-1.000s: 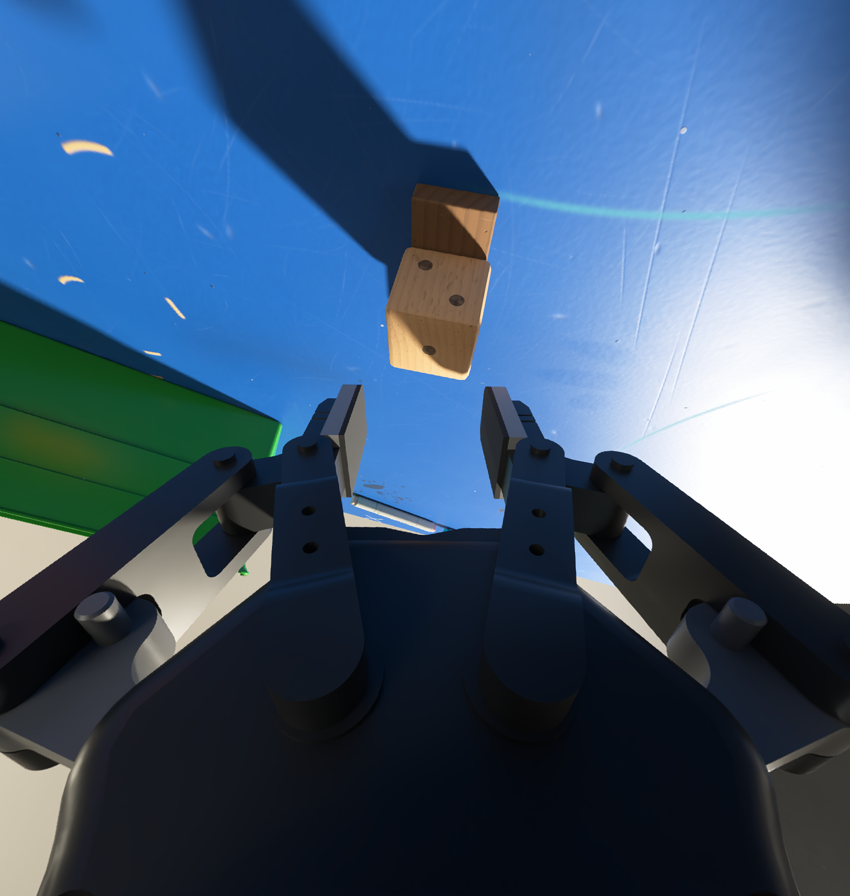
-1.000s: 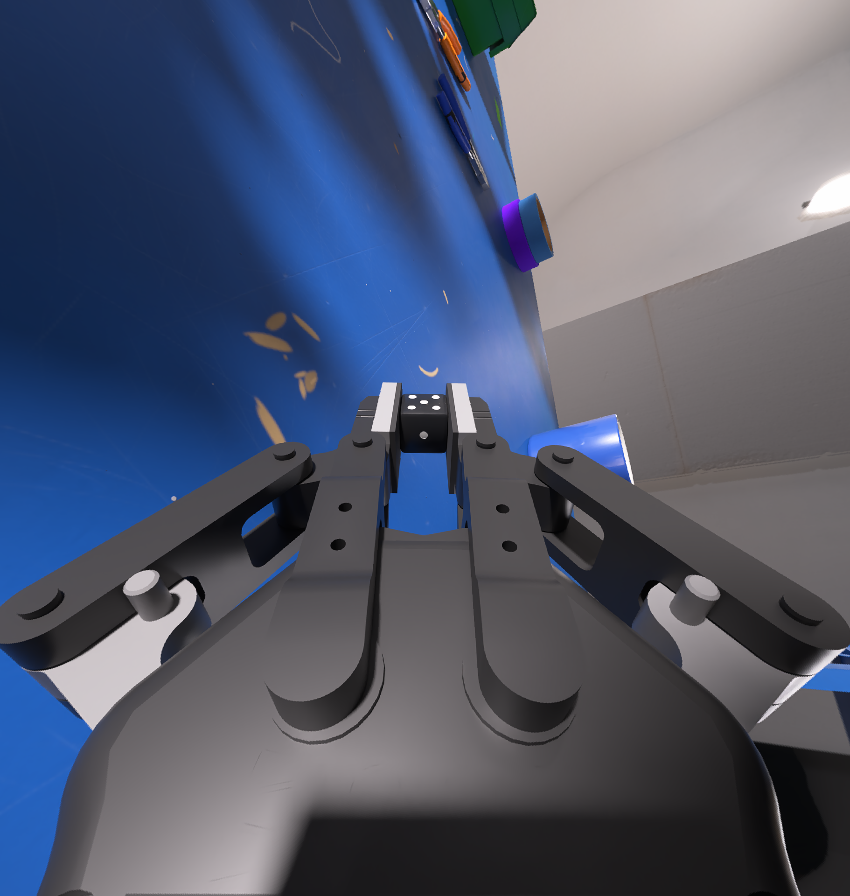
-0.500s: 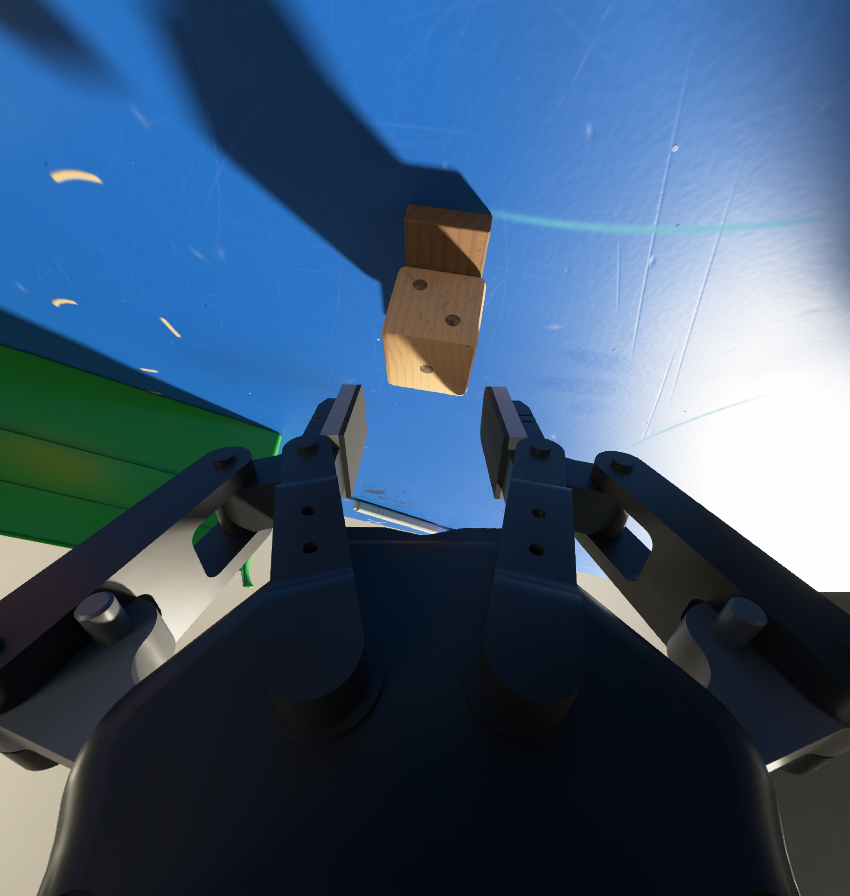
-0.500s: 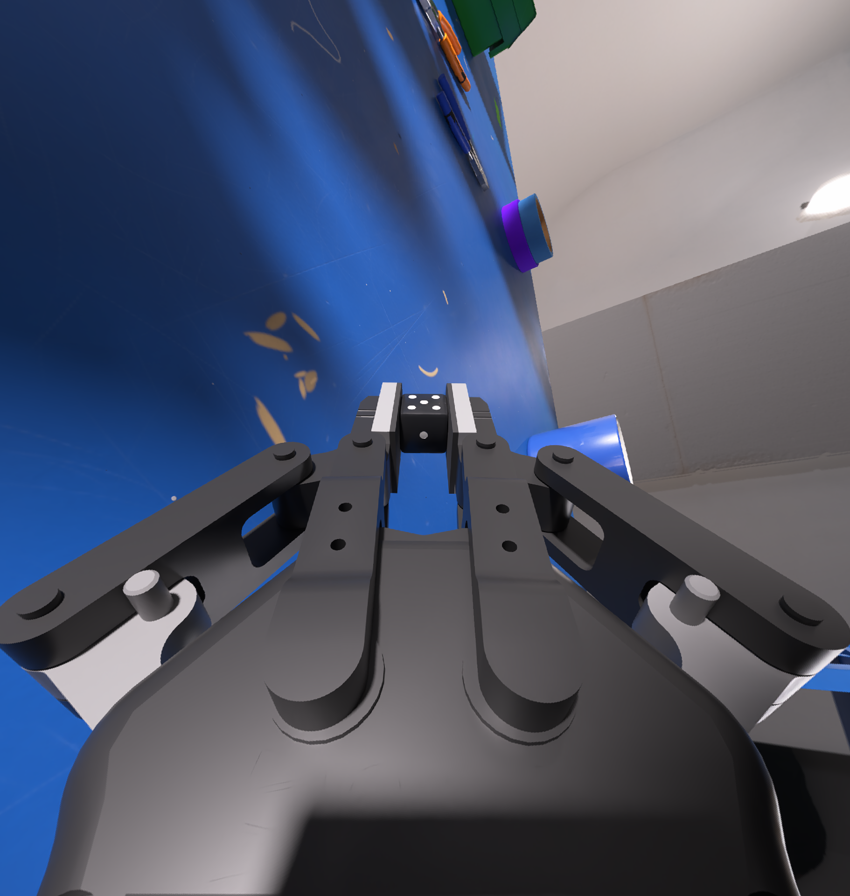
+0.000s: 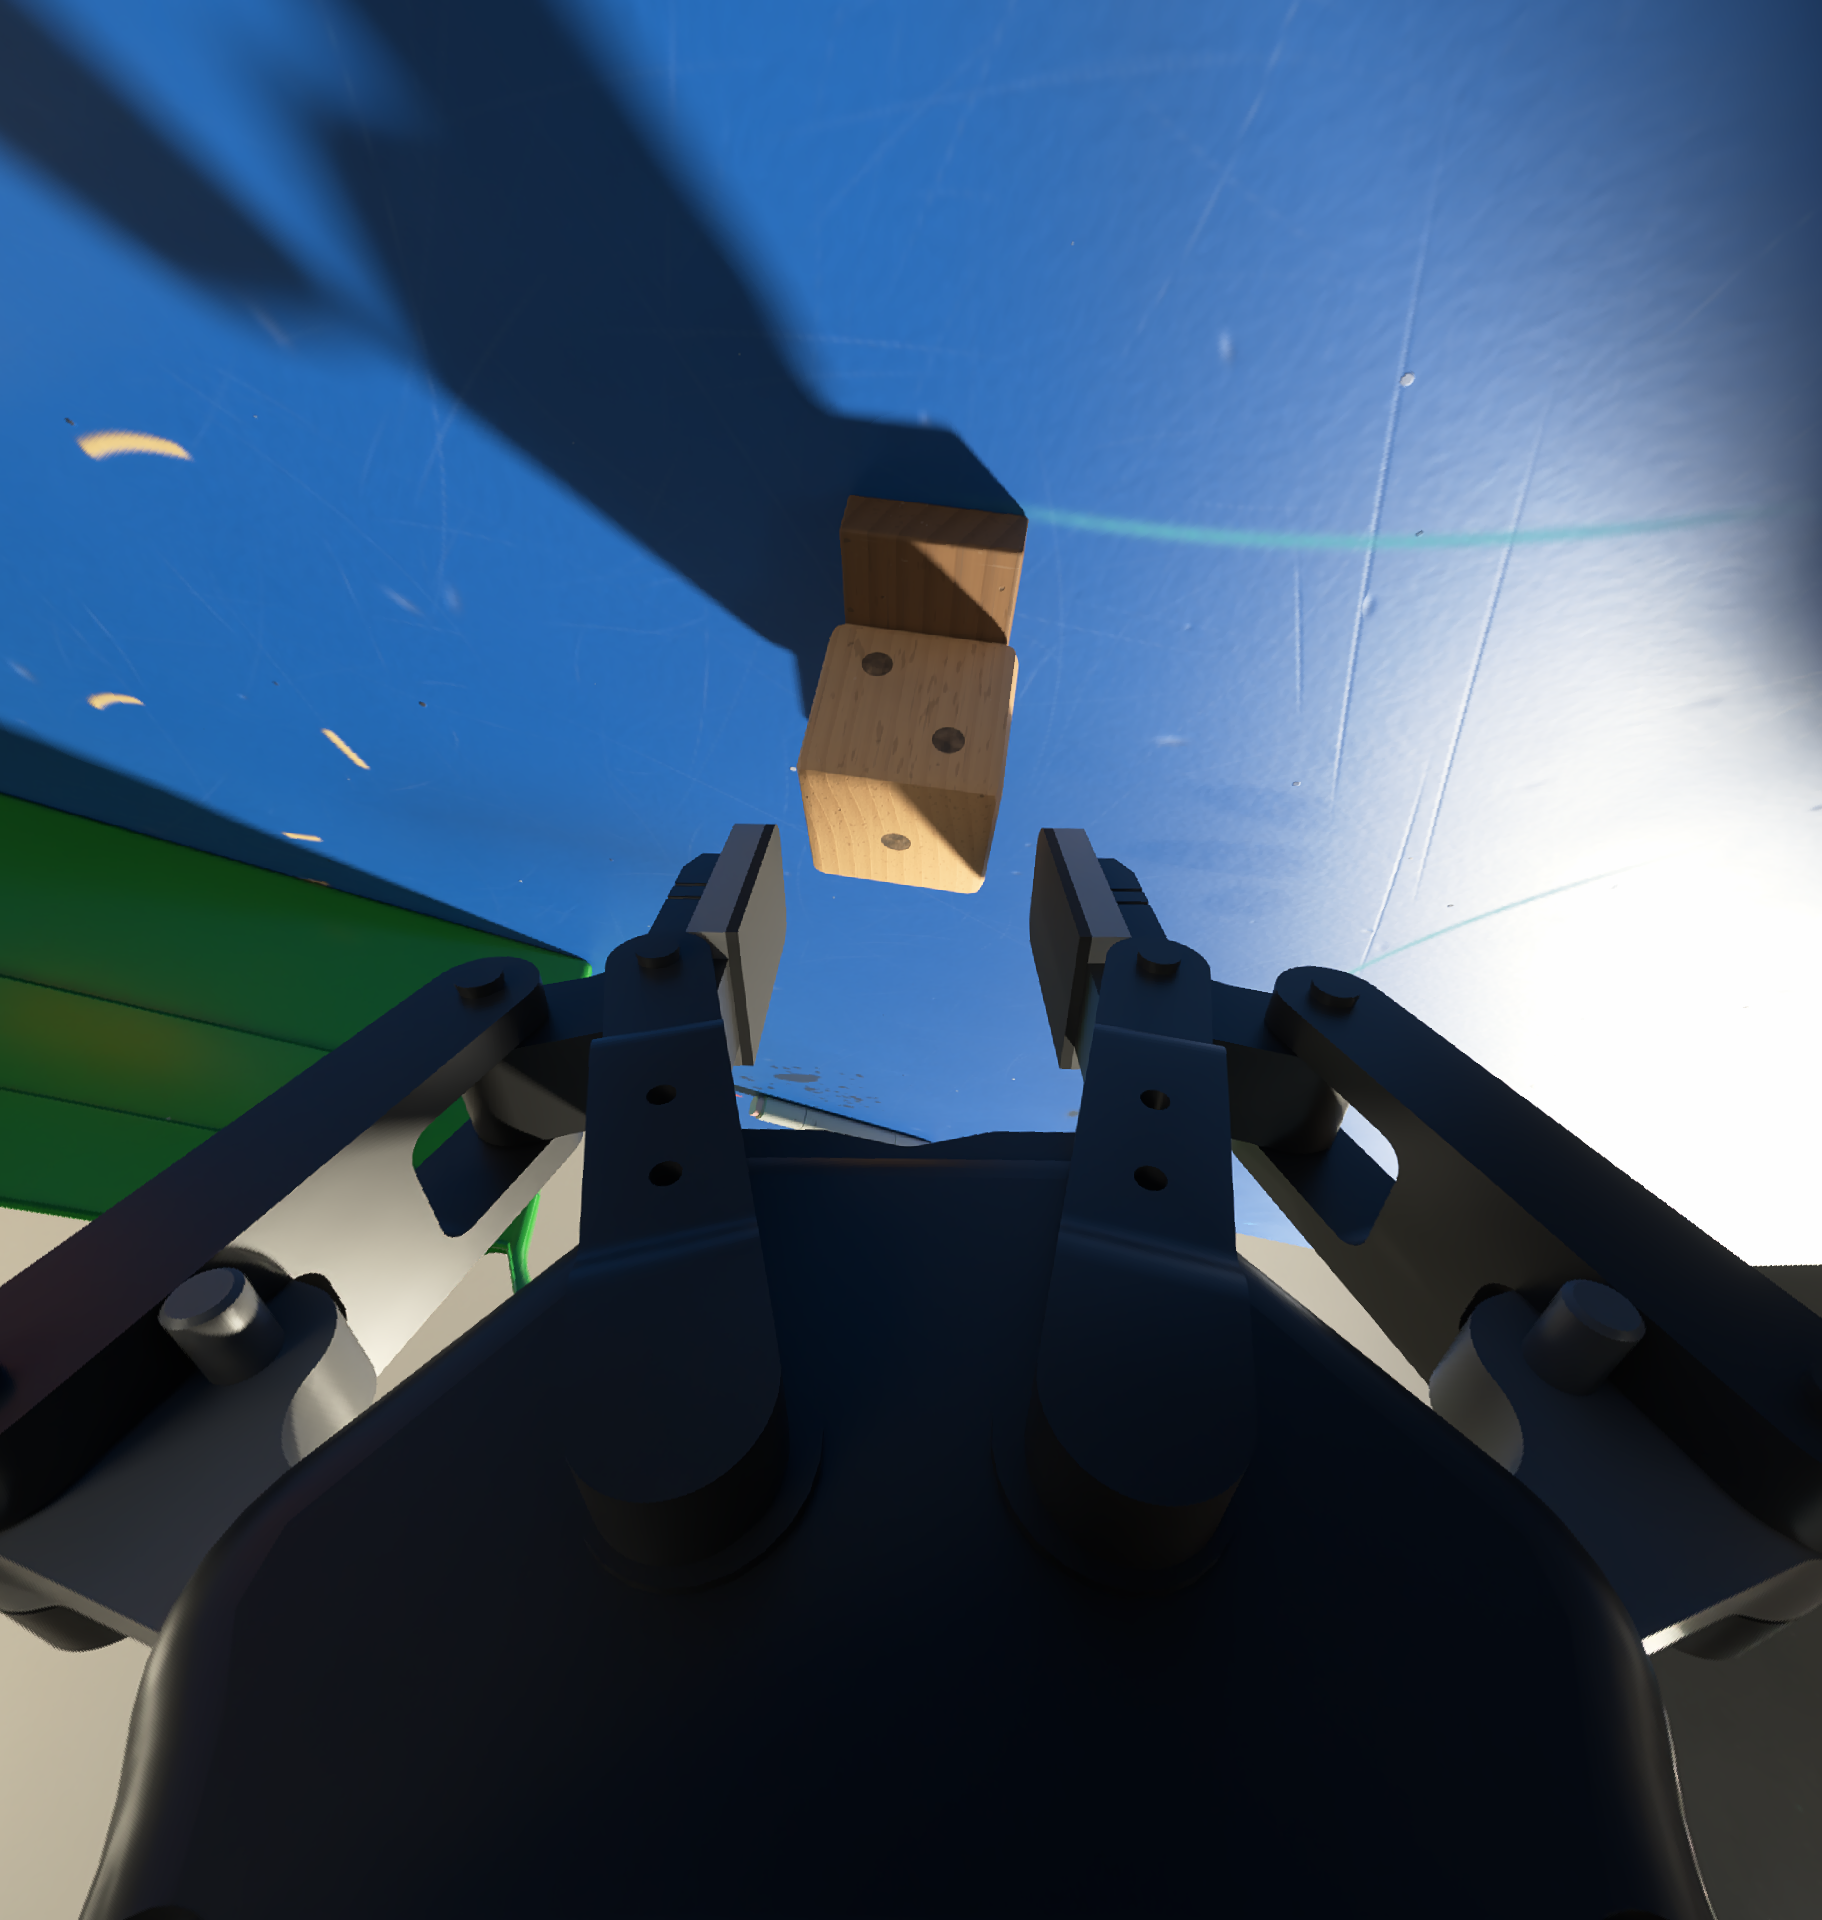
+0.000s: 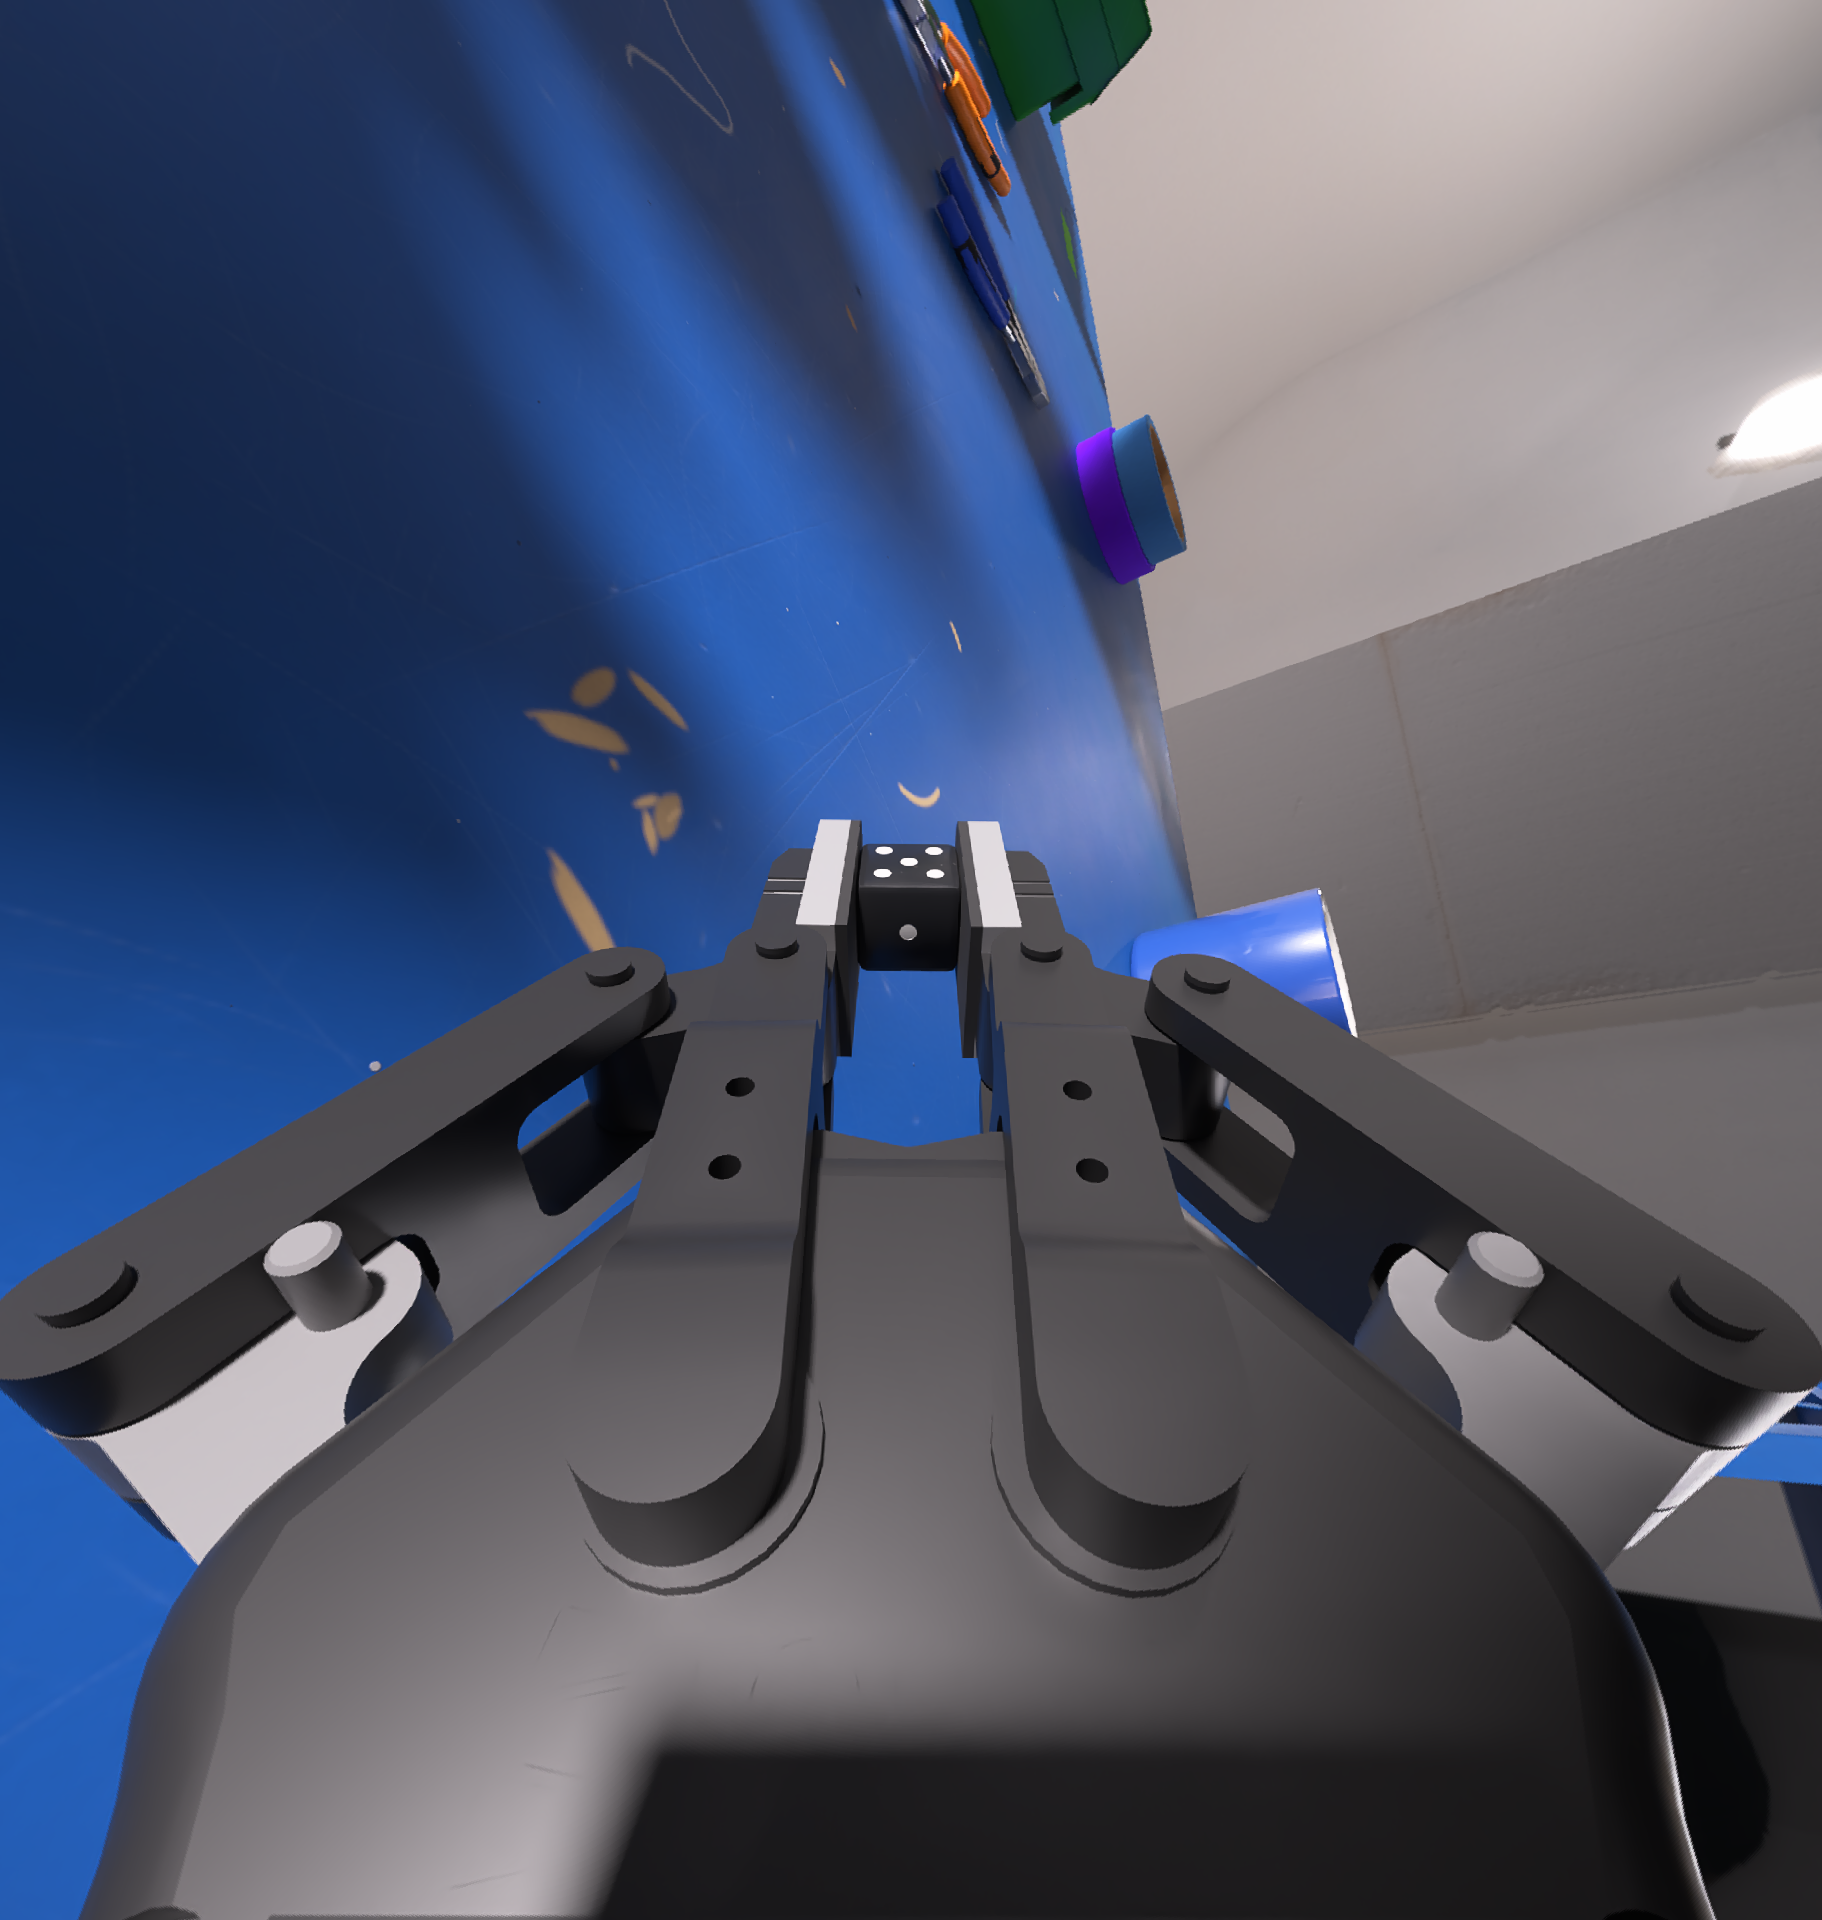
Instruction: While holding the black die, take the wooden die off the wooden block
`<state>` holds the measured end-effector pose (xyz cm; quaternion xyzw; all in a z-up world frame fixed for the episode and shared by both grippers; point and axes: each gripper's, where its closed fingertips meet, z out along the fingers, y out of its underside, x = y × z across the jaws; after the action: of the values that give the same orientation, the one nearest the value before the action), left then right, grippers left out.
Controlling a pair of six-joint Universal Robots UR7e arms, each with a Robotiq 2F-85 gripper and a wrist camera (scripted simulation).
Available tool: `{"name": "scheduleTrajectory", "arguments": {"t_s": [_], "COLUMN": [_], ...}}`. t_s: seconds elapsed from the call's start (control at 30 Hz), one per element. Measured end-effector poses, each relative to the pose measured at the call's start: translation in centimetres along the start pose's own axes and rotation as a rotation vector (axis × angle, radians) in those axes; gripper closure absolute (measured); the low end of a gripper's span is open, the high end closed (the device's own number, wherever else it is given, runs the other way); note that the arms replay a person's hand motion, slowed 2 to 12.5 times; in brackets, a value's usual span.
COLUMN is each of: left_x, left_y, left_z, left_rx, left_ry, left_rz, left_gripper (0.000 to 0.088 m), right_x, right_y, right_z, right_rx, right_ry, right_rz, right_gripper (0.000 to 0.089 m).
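The right hand [image 6: 908, 873] grips the black die [image 6: 908, 902] firmly. The left hand [image 5: 905, 914], wide open and empty, hovers at 6 o'clock of the wooden die [image 5: 905, 758], which sits on the wooden block [image 5: 933, 569]. Approach step; next, I judge, advance until the fingers straddle the die, then close.

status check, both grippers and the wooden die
Right gripper shut on black die. Left gripper open, short of wooden die atop wooden block. Path clear.
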<state>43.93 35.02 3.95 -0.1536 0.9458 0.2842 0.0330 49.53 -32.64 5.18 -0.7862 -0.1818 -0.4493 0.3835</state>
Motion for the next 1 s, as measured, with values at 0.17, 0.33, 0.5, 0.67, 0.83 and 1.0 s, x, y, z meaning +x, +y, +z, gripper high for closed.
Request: {"name": "scheduleTrajectory", "arguments": {"t_s": [0.17, 0.33, 0.5, 0.67, 0.83, 1.0], "left_x": [0.1, 0.2, 0.3, 0.4, 0.4, 0.3], "left_y": [-0.3, -0.6, -0.8, -1.1, -1.3, -1.4], "left_z": [0.1, 0.3, 0.4, 0.4, 0.5, 0.5], "left_rx": [0.007, 0.016, 0.026, 0.038, 0.047, 0.052], "left_ry": [0.006, 0.012, 0.017, 0.02, 0.017, 0.012], "left_rz": [0.001, 0.001, -0.001, -0.003, -0.005, -0.006], "left_gripper": [0.0456, 0.0468, 0.0488, 0.052, 0.0539, 0.0547], "right_x": [0.0, 0.0, 0.0, 0.0, 0.0, 0.0], "right_y": [0.0, 0.0, 0.0, 0.0, 0.0, 0.0], "right_z": [0.0, 0.0, 0.0, 0.0, 0.0, 0.0], "right_rx": [0.001, 0.002, 0.002, 0.002, 0.002, 0.002], "right_ry": [0.0, 0.0, 0.0, 0.0, 0.0, 0.0], "right_rz": [0.0, -0.001, -0.001, -0.002, -0.003, -0.003], "right_gripper": [0.0734, 0.0734, 0.0734, 0.0734, 0.0734, 0.0734]}}
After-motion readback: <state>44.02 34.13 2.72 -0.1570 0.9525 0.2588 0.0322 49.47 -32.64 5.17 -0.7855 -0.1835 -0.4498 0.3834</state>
